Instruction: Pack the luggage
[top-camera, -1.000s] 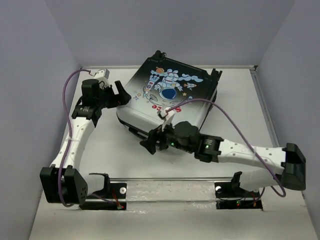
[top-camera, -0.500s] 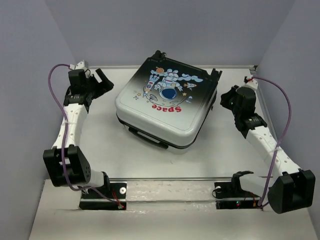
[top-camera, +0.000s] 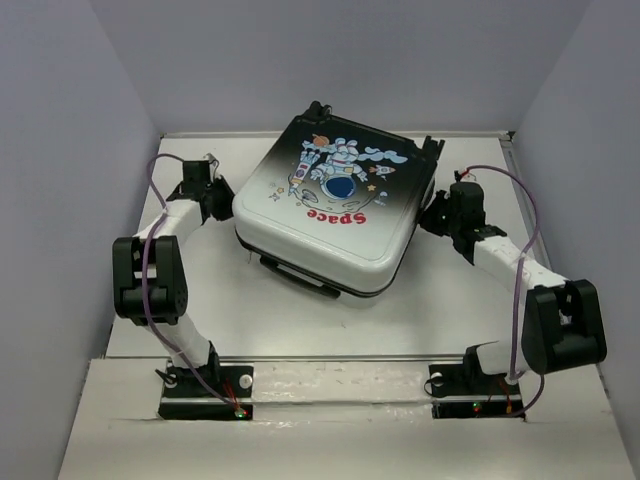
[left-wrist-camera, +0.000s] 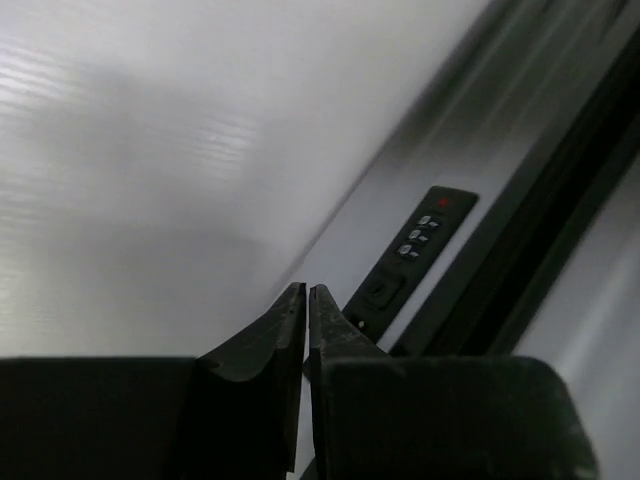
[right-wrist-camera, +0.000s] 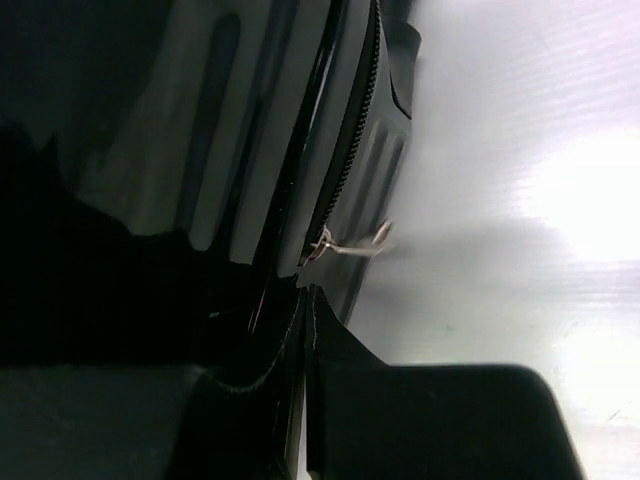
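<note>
The luggage (top-camera: 335, 215) lies flat and closed in the middle of the table, its astronaut and red "Space" print facing up. My left gripper (top-camera: 222, 200) is at its left side, shut with nothing between the fingers. In the left wrist view the gripper (left-wrist-camera: 307, 290) points at the shell's side near a small combination lock (left-wrist-camera: 420, 240). My right gripper (top-camera: 433, 215) is shut at the luggage's right side. Its tips (right-wrist-camera: 305, 292) stop just short of the metal zip pull (right-wrist-camera: 350, 246), which hangs from the zip (right-wrist-camera: 355, 130) and is not held.
A black carry handle (top-camera: 295, 278) sticks out of the luggage's near side. Black wheel and handle parts (top-camera: 432, 150) stand at its far right corner. Grey walls close the table in on the left, back and right.
The right arm has swung from the luggage's near side round to its right side. The left arm has folded in against its left side. Both grippers have gone from open to shut.
</note>
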